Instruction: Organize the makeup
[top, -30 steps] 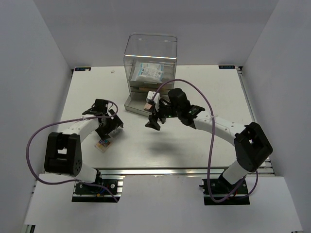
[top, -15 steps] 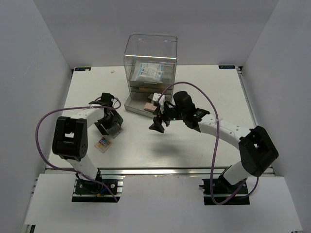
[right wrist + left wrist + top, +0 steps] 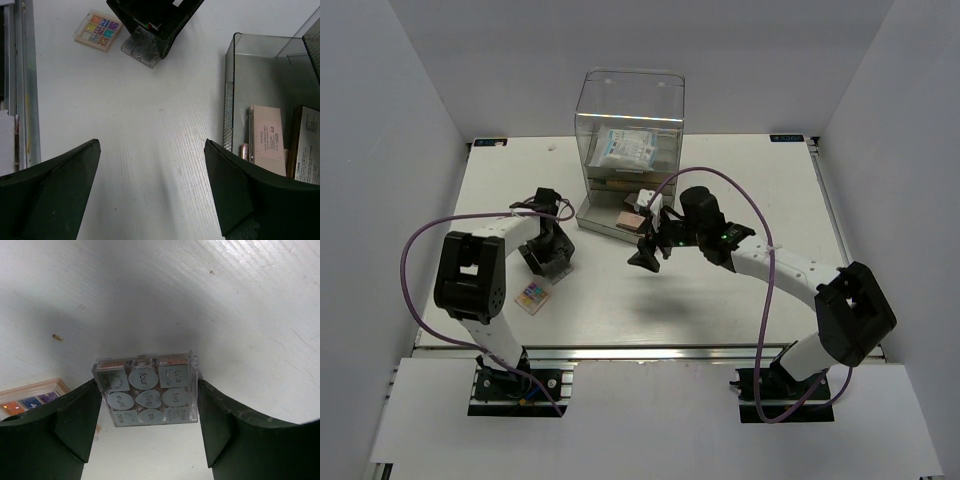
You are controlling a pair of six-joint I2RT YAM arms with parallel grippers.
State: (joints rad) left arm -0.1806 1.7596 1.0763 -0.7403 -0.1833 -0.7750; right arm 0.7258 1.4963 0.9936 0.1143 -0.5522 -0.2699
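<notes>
At the back of the bench, the clear drawer box has a white-blue packet in its upper part. The bottom drawer stands open toward the arms. Inside, a peach palette lies flat, with a dark-rimmed flat case just beside it. A slim pink item sits by the drawer wall, too small to identify.

Left hand: fingers closed against both sides of the round-pan palette, gripping it. Cannot tell whether it is touching the bench. The multicoloured palette lies on the bench just beside this hand, on the near side, not touching it.

Right hand: fingers spread wide, nothing held. It hangs above bare bench in front of the drawer's right part.
</notes>
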